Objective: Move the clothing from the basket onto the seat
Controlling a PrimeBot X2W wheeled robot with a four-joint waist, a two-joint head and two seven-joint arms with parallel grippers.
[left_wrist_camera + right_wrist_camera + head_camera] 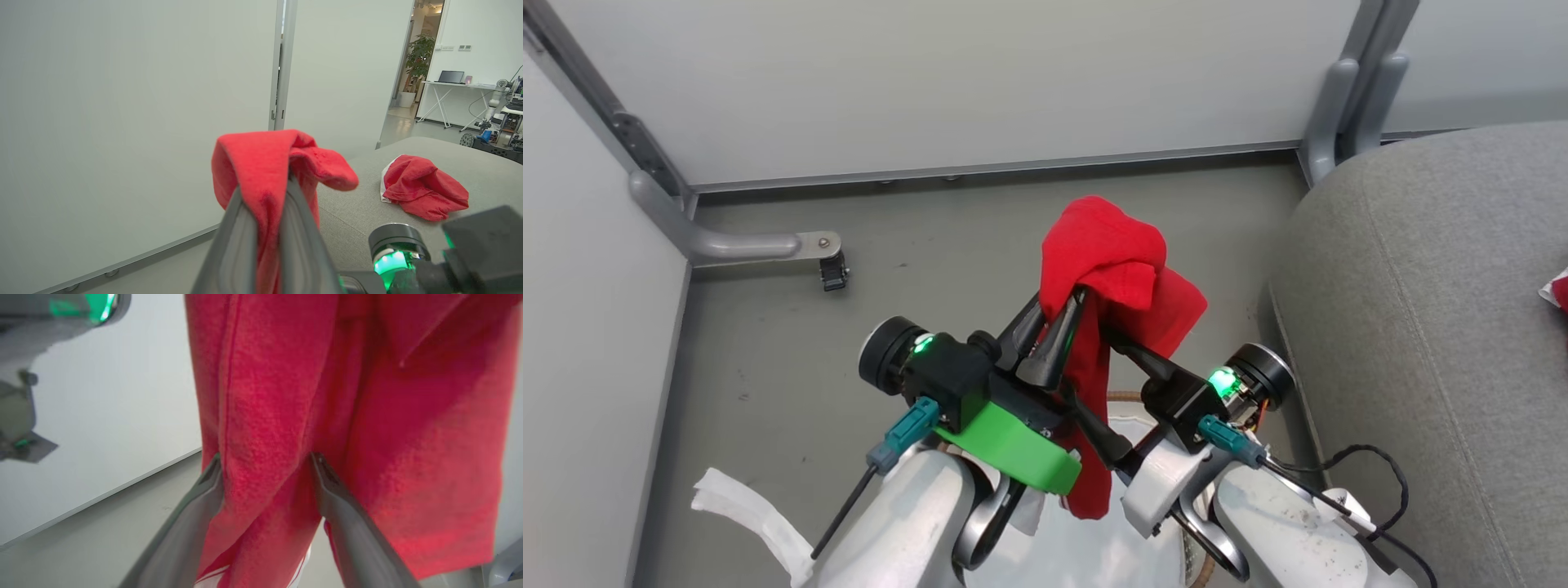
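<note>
The left gripper (1062, 304) is clamped tight on a red garment (1111, 253), with the fabric bunched over and between its fingertips in the left wrist view (264, 185). The garment is lifted clear of the basket (1123, 543), which sits at 6 o'clock below both arms. Its loose end hangs down toward the white liner. White striped trim shows at the hem in the right wrist view.

The right gripper (1086, 363) stands spread wide. Its two fingers (204, 498) straddle a hanging fold of the same garment and touch it on either side without pinching it.

The seat (1421, 286) lies at 3 o'clock of the grippers. A second red garment (425, 188) with a white edge rests crumpled on the cushion, well apart from the held one. A white cloth strip (743, 506) hangs from the left arm at 8 o'clock.
</note>
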